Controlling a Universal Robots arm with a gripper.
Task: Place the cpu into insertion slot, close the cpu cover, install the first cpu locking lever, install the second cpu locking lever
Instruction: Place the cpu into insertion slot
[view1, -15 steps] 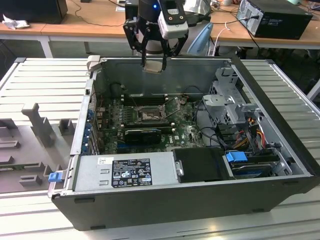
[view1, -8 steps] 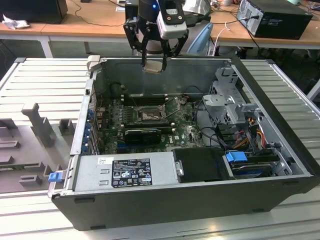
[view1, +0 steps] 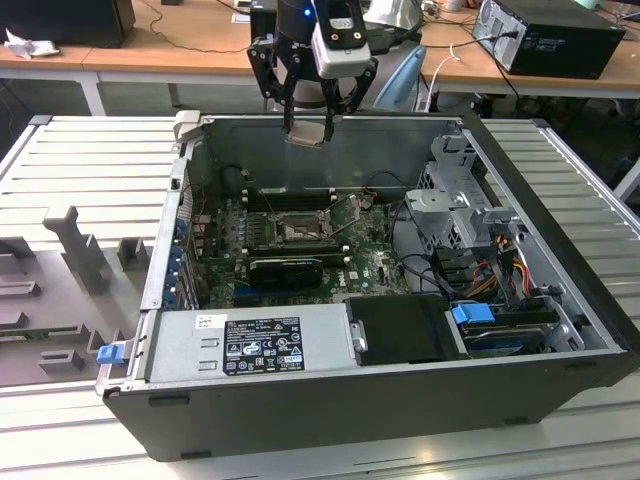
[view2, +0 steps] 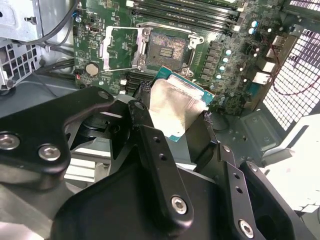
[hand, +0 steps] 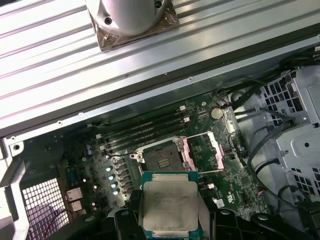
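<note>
Nearest the camera, low in the exterior view, a grey power supply (view1: 250, 345) is sitting along the near wall of an open computer case (view1: 350, 410), which is lying on its side on a ribbed metal table (view1: 90, 160). At the top centre of that frame the gripper (view1: 308, 126) is hovering high by the case's far wall. Its black fingers (view2: 150, 145) are clamped on opposite edges of the cpu (view2: 175, 107), which is riding with its silvery top facing up toward the wrist. The insertion slot (hand: 162, 161) is lying bare in the middle of the green motherboard (view1: 370, 265), well apart from the chip and lower in the frame. The cpu cover (hand: 187, 150) is standing swung open just beside it. I judge that the first step, placing the cpu, is the one in hand, with the cover and both levers not yet done. That step is calling for the chip to be squared to the socket's rim and brought down level, without scraping the contacts. Room is looking generous straight above the socket. The tighter edges are the long black memory slots (view1: 285, 200) just behind it, the raised cover at its side and a black card (view1: 285, 267) just in front. Loose cables (view1: 420, 265) and the drive cage (view1: 455, 215) are crowding in from the exterior view's right.
</note>
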